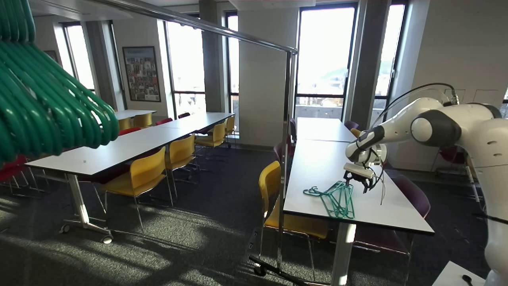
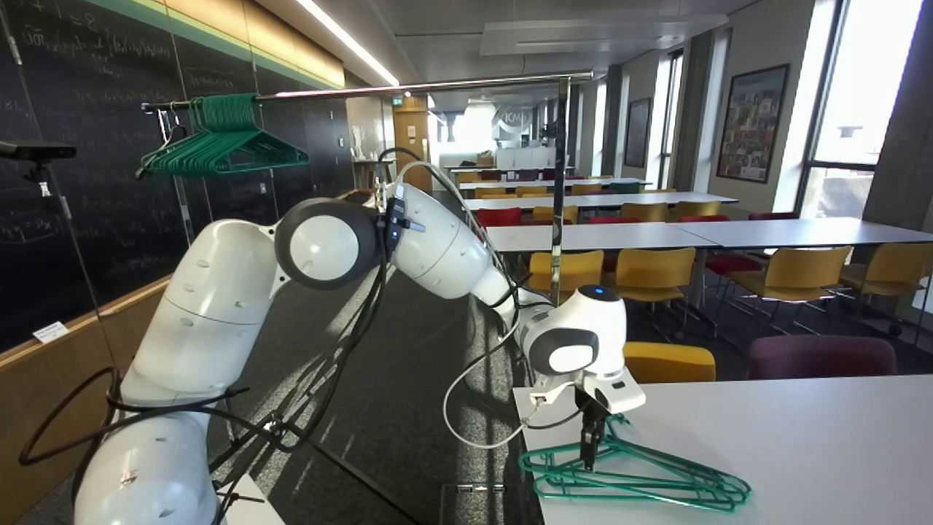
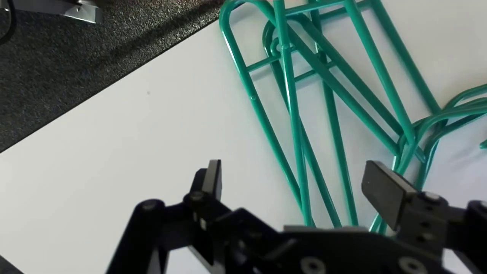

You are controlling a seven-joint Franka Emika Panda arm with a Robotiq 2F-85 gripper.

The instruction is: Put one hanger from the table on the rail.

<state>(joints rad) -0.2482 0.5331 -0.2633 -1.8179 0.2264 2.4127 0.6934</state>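
One white robot arm [image 2: 444, 248], one black two-fingered gripper [image 3: 295, 173]; one grey metal rail [image 1: 238, 35], more than five bunched teal hangers [image 1: 59, 119]; at least two thin green triangular hangers [image 3: 293, 114], at least four white-topped rectangular tables [image 2: 816, 437]; two dark-framed posters [image 2: 753, 124]

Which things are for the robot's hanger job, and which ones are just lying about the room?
For the job:
One of the loose green hangers on the white table
The rail it goes on
The robot's open jaws, to pick it up

Just about the room:
The hung bunch of hangers
Yellow chairs
Purple chairs
Blackboard
Framed wall picture
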